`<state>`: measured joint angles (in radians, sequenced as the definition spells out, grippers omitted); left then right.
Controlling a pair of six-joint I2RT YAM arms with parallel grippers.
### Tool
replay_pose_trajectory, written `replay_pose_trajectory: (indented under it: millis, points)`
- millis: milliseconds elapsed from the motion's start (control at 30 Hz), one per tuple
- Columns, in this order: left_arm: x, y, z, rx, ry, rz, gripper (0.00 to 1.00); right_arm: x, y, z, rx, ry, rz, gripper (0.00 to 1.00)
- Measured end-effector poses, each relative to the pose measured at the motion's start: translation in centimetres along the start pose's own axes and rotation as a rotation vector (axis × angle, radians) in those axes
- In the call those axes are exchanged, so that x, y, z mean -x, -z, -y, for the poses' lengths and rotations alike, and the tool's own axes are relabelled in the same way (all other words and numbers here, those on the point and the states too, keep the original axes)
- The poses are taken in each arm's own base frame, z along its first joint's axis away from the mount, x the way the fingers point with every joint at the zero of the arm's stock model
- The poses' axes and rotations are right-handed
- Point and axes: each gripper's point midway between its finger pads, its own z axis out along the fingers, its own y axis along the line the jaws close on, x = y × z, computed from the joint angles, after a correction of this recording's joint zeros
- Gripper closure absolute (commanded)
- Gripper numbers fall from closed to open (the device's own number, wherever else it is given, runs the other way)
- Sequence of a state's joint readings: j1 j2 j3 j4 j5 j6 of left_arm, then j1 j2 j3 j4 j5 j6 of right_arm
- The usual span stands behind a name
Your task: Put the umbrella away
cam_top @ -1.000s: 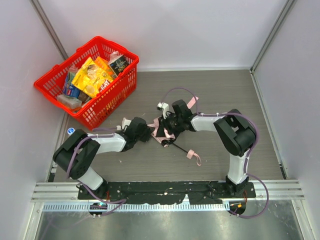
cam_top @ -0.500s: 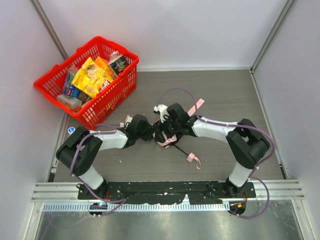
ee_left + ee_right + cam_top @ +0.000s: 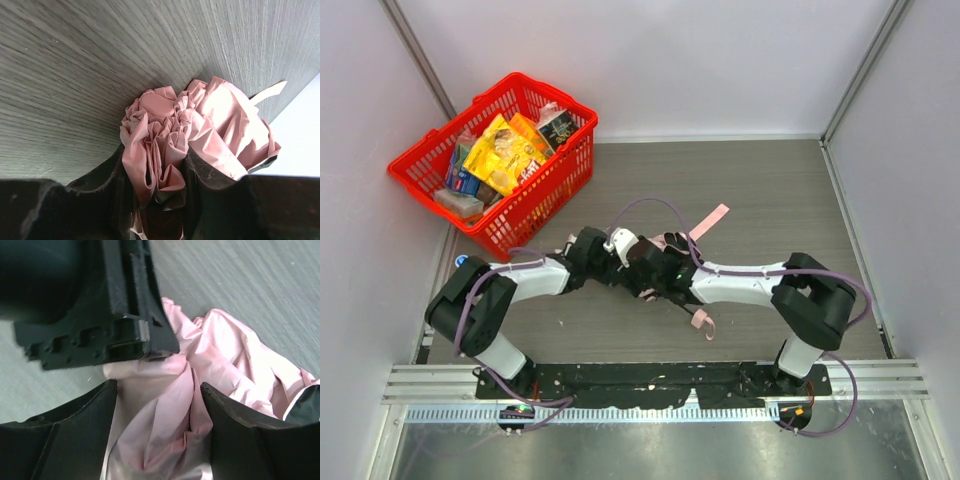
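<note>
Reaching leftward now: the right arm, elbow bent and set back a second ago, is stretched out low over the tabletop (image 3: 770, 190), and the right pincer (image 3: 646, 268) has come up just beside the left pincer (image 3: 607, 258). The umbrella (image 3: 167, 135), looser and more spread out between the two arms before, is now bunched into a tight pink wad under both wrists. One flat pink strap (image 3: 712, 216) sticks out on the far right of the pile. The wrist loop (image 3: 702, 321) trails on the near side and has shifted a little left.

Judgement: the canopy is being gathered and compressed, so folding is in hand but nothing is wrapped or stowed yet.

Left pincer: pinching a thick pleat of umbrella fabric, cloth squeezed between both pads and ballooning out beyond the tips. Right pincer: jaws stand part-spread with fabric filling the gap from side to side. I cannot tell whether they actually bear on it. The left pincer's black body fills much of the upper left of the right wrist view, nearly touching the same cloth.

The umbrella lies mid-tabletop, mostly hidden under the two pincers in the top view, well apart from the red basket (image 3: 525, 215) at the far left. The shaft is not clearly visible now.
</note>
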<state>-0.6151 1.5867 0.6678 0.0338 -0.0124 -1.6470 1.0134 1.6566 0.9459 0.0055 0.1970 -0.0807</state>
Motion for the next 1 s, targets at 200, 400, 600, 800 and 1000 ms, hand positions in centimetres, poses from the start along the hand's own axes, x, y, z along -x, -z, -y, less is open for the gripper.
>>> replay_pose_trajectory:
  millis: [200,400,600,800,1000]
  points:
    - [0.4,0.2,-0.3,0.012,0.034,-0.017,1.00,-1.5,-2.7,0.2,-0.158,0.038,-0.008,0.30]
    - [0.5,0.5,-0.6,0.013,0.035,-0.006,1.00,-2.5,-3.3,-0.7,-0.171,0.059,0.016,0.39]
    - [0.4,0.7,-0.9,-0.008,0.017,-0.007,1.00,-2.9,-3.3,-0.3,-0.201,0.066,0.021,0.97]
    - [1.4,1.9,-1.3,-0.104,0.010,0.041,0.46,-2.1,-3.6,-1.1,-0.171,0.057,0.062,0.99]
    - [2.8,4.3,-1.1,-0.219,-0.051,0.110,0.00,-1.9,-4.0,-0.9,0.018,-0.097,0.146,0.99]
